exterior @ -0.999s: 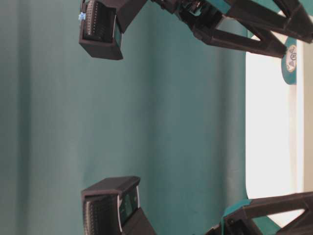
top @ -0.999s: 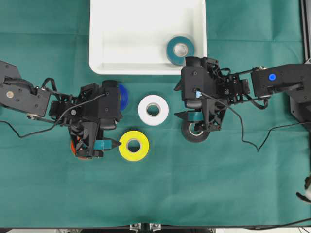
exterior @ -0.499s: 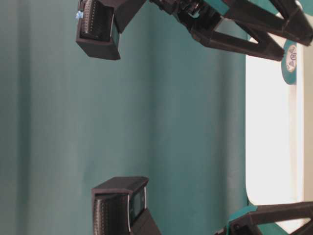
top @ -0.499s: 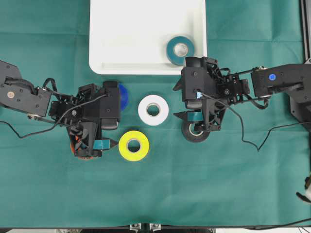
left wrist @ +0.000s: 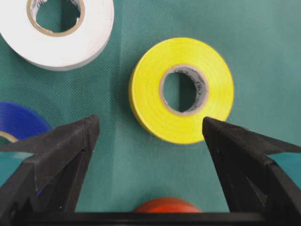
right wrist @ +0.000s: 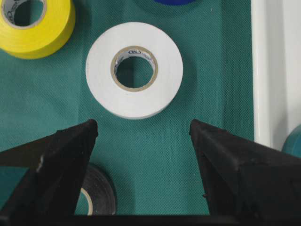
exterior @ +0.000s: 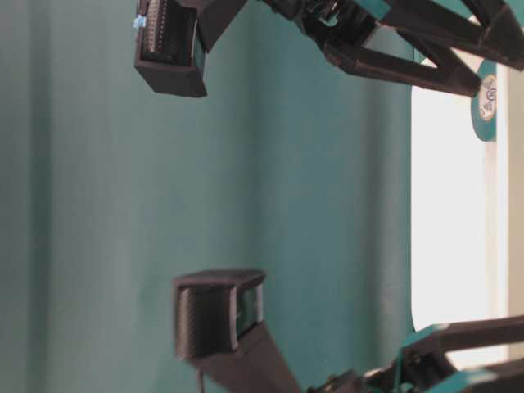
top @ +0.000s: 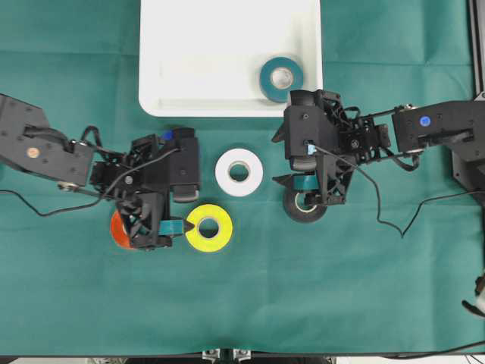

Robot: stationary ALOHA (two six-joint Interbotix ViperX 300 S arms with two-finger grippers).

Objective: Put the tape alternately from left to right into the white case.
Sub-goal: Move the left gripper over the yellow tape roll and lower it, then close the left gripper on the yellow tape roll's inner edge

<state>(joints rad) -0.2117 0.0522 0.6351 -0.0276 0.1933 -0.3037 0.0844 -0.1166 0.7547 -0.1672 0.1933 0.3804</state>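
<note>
The white case (top: 204,53) lies at the back centre, with a teal tape (top: 282,78) in its near right corner. On the green cloth in front of it lie a white tape (top: 239,171), a yellow tape (top: 209,227), a black tape (top: 305,205) and an orange-red tape (top: 120,230). A blue tape (left wrist: 19,125) is mostly hidden under the left arm. My left gripper (top: 182,212) (left wrist: 149,120) hovers open and empty, and the yellow tape (left wrist: 181,89) lies just beyond its fingertips. My right gripper (top: 277,159) (right wrist: 142,123) is open and empty, facing the white tape (right wrist: 134,68), partly above the black tape.
The case's rim (right wrist: 261,70) runs close along the right gripper's upper side. A black cable (top: 394,220) trails over the cloth at the right. A metal frame (top: 476,45) stands at the far right edge.
My left gripper has shifted right towards the yellow tape, uncovering more of the orange-red roll and covering the blue one. The right arm has not moved.
</note>
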